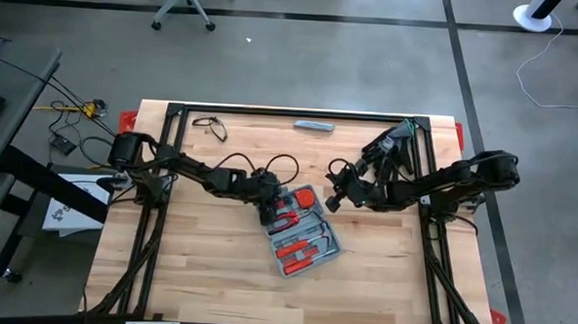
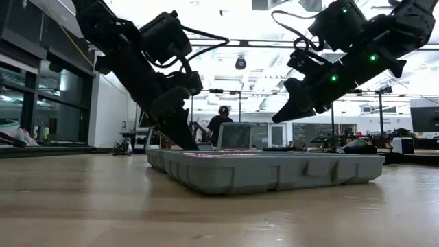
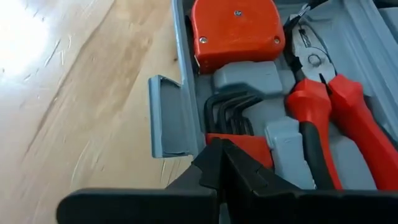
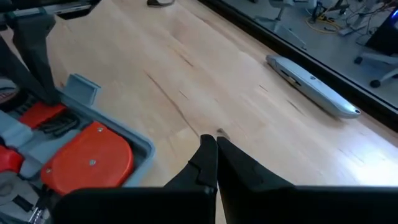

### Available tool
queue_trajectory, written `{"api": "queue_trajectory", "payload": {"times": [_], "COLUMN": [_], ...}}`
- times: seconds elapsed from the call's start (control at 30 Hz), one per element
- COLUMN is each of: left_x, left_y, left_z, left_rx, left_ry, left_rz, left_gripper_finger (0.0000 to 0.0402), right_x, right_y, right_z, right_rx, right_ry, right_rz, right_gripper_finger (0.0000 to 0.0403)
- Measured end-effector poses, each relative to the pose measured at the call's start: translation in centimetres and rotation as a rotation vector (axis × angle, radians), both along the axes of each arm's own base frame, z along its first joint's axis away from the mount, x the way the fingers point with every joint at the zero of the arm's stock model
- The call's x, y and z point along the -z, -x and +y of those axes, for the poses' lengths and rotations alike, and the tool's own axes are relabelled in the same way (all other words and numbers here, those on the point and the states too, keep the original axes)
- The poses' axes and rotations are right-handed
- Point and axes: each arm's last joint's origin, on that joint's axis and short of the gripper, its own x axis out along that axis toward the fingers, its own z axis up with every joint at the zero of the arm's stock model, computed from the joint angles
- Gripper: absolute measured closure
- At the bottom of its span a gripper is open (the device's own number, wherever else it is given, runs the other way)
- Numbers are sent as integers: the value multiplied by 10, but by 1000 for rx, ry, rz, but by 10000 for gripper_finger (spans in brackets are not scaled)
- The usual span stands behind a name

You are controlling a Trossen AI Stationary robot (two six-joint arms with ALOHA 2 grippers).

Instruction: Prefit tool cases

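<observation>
The blue-grey tool case (image 1: 303, 236) lies open and flat on the wooden table, showing a red tape measure (image 3: 236, 28), dark hex keys (image 3: 227, 109) and red-handled pliers (image 3: 339, 118). Its latch tab (image 3: 166, 117) sticks out from the side rim. My left gripper (image 3: 221, 148) is shut and slants down into the case near that rim, its tips over a red piece (image 3: 245, 144) beside the hex keys. My right gripper (image 4: 211, 140) is shut and hangs in the air above the bare table, just off the case's far right corner (image 4: 146, 146). My left gripper's shut fingertips (image 2: 186, 140) reach down behind the case's rim, slanting from the table's left. They stand at the red piece (image 3: 245, 144) next to the hex keys. Whether they touch it or the case, I cannot tell. My right gripper touches nothing.
A slim grey bar (image 1: 313, 126) lies near the far edge, and a small black object (image 1: 210, 127) lies at the far left. A black frame (image 1: 291, 111) runs around the table. Bare wood lies in front of the case. A person (image 2: 221, 123) stands in the room beyond.
</observation>
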Motion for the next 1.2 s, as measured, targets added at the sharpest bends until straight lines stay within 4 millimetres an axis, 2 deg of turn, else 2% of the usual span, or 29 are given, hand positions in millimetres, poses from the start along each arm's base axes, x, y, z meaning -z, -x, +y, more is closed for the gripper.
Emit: {"api": "queue_trajectory", "payload": {"times": [0.2,0.33,0.5,0.6,0.9,1.03,1.2], "left_x": [-5,-21,-32,-37,-32,-31,-31], "left_y": [-4,-10,-10,-9,-3,-1,1], "left_z": [0,0,1,6,32,44,54], "left_rx": [48,79,102,90,-7,-15,23], "left_ry": [-29,-58,-93,-104,-72,-2,83], "left_rz": [-58,-107,-126,-141,-78,-81,-95], "left_gripper_finger": [402,402,402,402,399,377,326], "right_x": [-1,-1,0,1,4,6,0], "right_y": [0,0,0,1,0,2,7], "right_z": [0,0,0,0,4,4,4], "right_rx": [-9,-14,-22,-33,-152,-158,-172], "right_ry": [14,20,30,24,-33,-39,-51], "right_rz": [5,9,29,41,76,106,120], "right_gripper_finger": [403,403,403,403,403,403,403]}}
